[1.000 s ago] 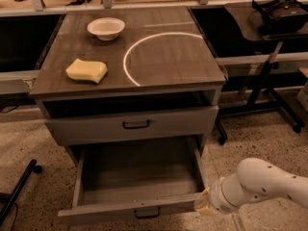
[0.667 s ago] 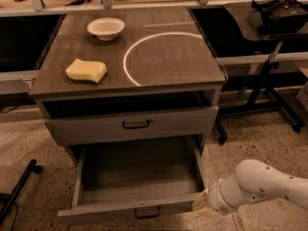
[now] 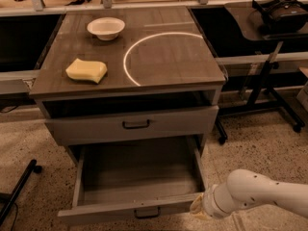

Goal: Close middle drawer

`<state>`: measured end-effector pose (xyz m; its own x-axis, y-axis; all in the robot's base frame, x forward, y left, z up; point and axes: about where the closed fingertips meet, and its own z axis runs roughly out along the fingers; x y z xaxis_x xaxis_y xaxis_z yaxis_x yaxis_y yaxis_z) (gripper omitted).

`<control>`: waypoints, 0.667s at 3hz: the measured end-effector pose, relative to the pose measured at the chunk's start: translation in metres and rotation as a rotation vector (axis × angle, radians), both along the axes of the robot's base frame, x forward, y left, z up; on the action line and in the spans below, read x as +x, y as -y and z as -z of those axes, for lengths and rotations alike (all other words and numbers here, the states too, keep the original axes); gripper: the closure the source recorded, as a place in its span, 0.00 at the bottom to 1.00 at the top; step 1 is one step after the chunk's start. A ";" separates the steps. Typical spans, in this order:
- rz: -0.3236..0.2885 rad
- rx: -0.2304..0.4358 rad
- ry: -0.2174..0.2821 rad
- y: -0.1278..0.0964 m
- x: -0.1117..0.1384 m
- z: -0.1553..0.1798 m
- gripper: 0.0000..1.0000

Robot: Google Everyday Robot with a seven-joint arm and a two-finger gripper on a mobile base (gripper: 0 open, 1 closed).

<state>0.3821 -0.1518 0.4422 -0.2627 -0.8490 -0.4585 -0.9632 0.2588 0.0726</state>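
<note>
Grey-brown wood forms the cabinet [image 3: 168, 57], and in the camera view its middle drawer [image 3: 139, 177] stands pulled far out at the bottom, small dark handle [image 3: 147, 212] to the front, under a taller-fronted drawer [image 3: 132, 124] that sits flush. A white arm [image 3: 260, 196] reaches in from the lower right, with the gripper [image 3: 197, 207] at the open drawer's right front corner; it is shut, but whether it holds anything cannot be told. On the top rest a white bowl [image 3: 106, 28] and a yellow sponge [image 3: 86, 70], well apart.
</note>
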 end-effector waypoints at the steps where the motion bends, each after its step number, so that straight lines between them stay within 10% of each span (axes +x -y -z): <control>1: 0.004 -0.015 0.020 -0.001 0.011 0.018 1.00; 2: 0.014 -0.011 0.023 0.002 0.022 0.033 1.00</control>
